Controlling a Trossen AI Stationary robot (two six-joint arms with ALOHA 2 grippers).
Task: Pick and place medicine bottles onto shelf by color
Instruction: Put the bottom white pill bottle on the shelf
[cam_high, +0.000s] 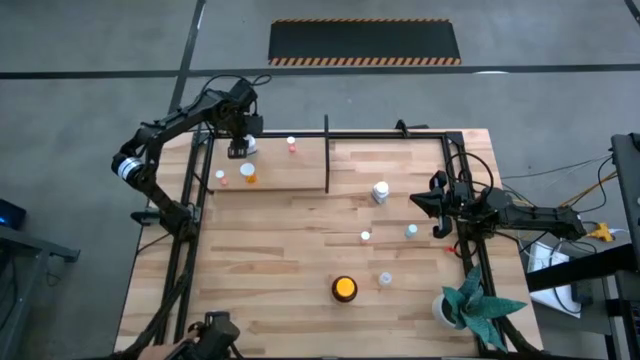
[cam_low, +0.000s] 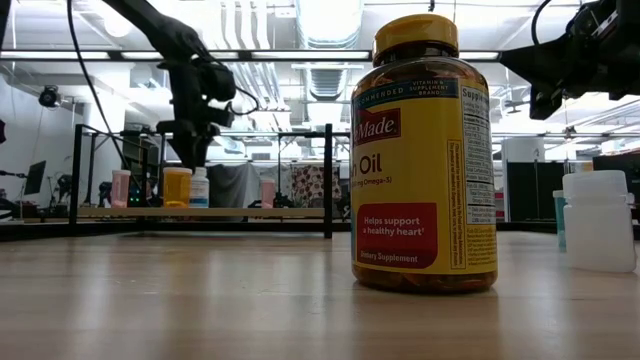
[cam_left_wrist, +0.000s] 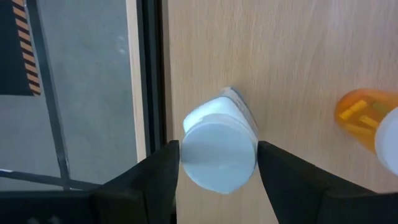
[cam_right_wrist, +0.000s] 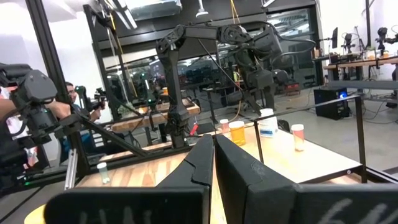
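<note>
My left gripper (cam_high: 240, 148) is over the far left of the shelf's wooden board (cam_high: 290, 178), part open around a white bottle with a pale cap (cam_left_wrist: 219, 152). An orange bottle (cam_high: 249, 176) and two small pinkish ones also stand on the board, left of the black divider post (cam_high: 327, 155). My right gripper (cam_high: 428, 203) is shut and empty, raised at the table's right side. A white bottle (cam_high: 380, 190), three tiny bottles (cam_high: 366, 236) (cam_high: 411, 231) (cam_high: 385, 279) and the amber jar (cam_high: 344, 288) stand on the table. My left gripper has the white bottle's round cap (cam_left_wrist: 186, 155) between its two fingers, one on each side. The fingers come from above, pointing down. The bottle is upright, and in the low view (cam_low: 198, 188) its base is on the shelf board.
A potted green plant (cam_high: 470, 305) stands at the near right corner. The shelf's black tube frame (cam_high: 390, 133) runs along the far edge and down the right side. In the room beyond the table, a person holds a camera (cam_right_wrist: 28, 93).
</note>
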